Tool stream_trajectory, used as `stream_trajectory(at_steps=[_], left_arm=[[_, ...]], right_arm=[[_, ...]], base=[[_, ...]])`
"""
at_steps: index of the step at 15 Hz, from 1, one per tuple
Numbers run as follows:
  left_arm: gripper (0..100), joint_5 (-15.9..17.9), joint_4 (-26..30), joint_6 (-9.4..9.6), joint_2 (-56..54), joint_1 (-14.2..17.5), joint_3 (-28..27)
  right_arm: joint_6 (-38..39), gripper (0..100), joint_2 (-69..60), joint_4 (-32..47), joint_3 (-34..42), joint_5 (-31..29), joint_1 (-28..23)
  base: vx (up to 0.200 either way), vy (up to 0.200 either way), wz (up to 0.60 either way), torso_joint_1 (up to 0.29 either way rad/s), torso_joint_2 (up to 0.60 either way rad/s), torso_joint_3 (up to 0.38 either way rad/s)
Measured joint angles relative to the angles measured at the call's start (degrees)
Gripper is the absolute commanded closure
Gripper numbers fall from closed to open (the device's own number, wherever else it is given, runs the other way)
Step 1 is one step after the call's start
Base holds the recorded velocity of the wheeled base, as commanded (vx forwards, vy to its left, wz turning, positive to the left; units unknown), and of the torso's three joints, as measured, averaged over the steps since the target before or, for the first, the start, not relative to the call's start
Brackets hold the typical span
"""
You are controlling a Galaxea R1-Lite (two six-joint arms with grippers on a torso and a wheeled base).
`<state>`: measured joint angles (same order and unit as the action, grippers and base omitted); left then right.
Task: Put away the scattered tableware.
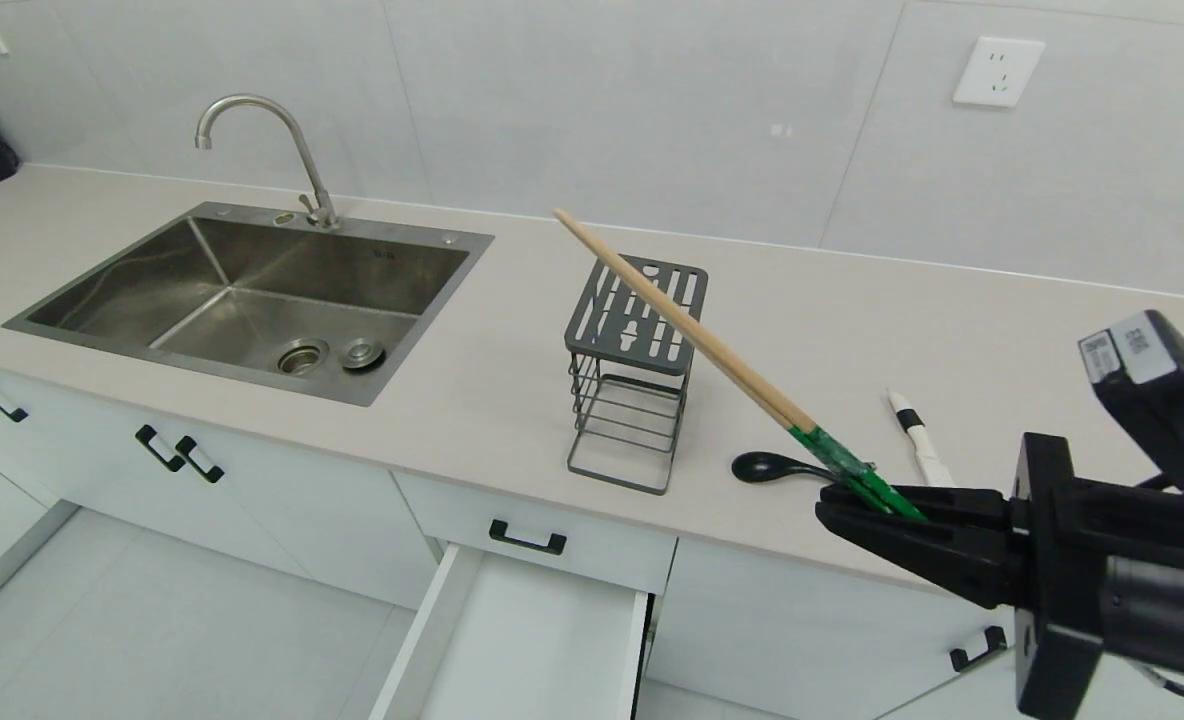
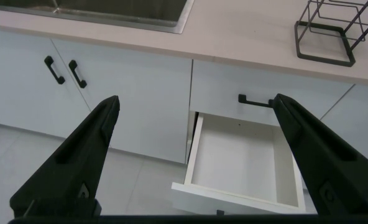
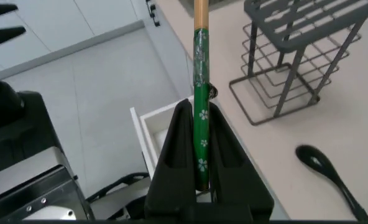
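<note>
My right gripper (image 1: 877,500) is shut on the green end of a pair of wooden chopsticks (image 1: 692,333), held above the counter's front edge. The sticks slant up and left, their shafts passing over the dark wire utensil rack (image 1: 632,375). From the right wrist the chopsticks (image 3: 200,106) run straight out between the fingers (image 3: 178,149), with the rack (image 3: 296,56) beside them. A black spoon (image 1: 772,466) and a white utensil (image 1: 920,438) lie on the counter just behind the gripper. My left gripper (image 2: 196,162) is open, hanging in front of the cabinets above the open drawer (image 2: 243,165).
A steel sink (image 1: 242,300) with a curved tap (image 1: 272,140) is set into the counter on the left. A white drawer (image 1: 532,640) stands pulled out below the rack. Cabinet doors with black handles (image 1: 167,450) line the front. Bare counter lies between sink and rack.
</note>
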<state>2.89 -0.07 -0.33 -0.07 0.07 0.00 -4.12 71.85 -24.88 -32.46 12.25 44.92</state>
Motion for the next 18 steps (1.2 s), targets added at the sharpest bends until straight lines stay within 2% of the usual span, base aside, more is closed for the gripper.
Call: stream_trajectory(at_steps=[3, 4, 9, 10, 18], left_arm=[[0, 0.01, 0.0, 0.0, 0.0, -0.02, 0.0], [0, 0.0, 0.0, 0.0, 0.0, 0.0, 0.0], [0, 0.01, 0.0, 0.01, 0.0, 0.0, 0.0], [0, 0.01, 0.0, 0.0, 0.0, 0.0, 0.0], [0, 0.01, 0.0, 0.01, 0.0, 0.0, 0.0]], right_arm=[[-0.59, 100, 0.63, 0.48, -0.48, 6.85, 1.62], [-2.99, 100, 0.77, 1.05, 0.17, 7.86, 1.68], [-23.58, 100, 4.96, 6.96, -0.28, 8.41, -0.77], [-25.32, 100, 6.03, 7.67, -1.11, 8.33, -1.1], [-24.26, 100, 13.46, 3.29, -5.66, 7.86, -0.49]], base=[[0.0, 0.0, 0.0, 0.0, 0.0, 0.0], [0.0, 0.0, 0.0, 0.0, 0.0, 0.0], [0.0, 0.0, 0.0, 0.0, 0.0, 0.0], [0.0, 0.0, 0.0, 0.0, 0.0, 0.0], [0.0, 0.0, 0.0, 0.0, 0.0, 0.0]])
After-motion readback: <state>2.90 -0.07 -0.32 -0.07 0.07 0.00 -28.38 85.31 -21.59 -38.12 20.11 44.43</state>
